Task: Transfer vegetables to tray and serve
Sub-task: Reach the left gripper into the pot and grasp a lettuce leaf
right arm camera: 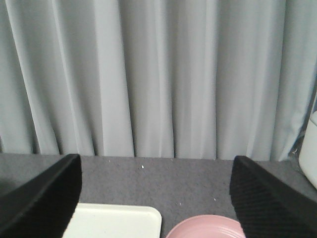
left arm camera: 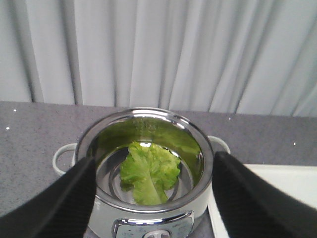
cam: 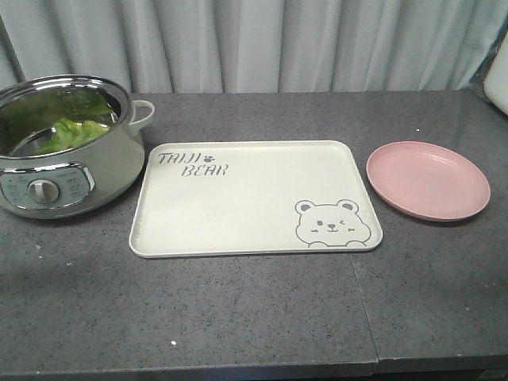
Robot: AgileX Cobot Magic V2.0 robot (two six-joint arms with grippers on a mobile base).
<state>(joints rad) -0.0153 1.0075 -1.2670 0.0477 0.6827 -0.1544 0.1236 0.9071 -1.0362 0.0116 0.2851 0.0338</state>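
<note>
The vegetables (left arm camera: 150, 171), one crinkled light-green lettuce leaf with a pale rib, lie at the bottom of a steel-lined electric pot (left arm camera: 198, 196); the front view shows the leaf (cam: 71, 131) inside the same pot (cam: 103, 171) at the far left. My left gripper (left arm camera: 153, 171) hangs open above and in front of the pot, its black fingers (left arm camera: 59, 198) on either side of the rim, touching nothing. The cream tray (cam: 238, 206) lies bare in the middle. My right gripper (right arm camera: 156, 171) is open and holds nothing, above the gap between the tray corner (right arm camera: 124, 220) and a pink plate (right arm camera: 208, 227).
A round pink plate (cam: 429, 181) sits right of the tray. The pot has a white side handle (cam: 143, 113) and a control knob (cam: 44, 190). Grey curtains hang behind the dark stone counter (cam: 238, 317). A white object (cam: 498, 79) shows at the far right edge.
</note>
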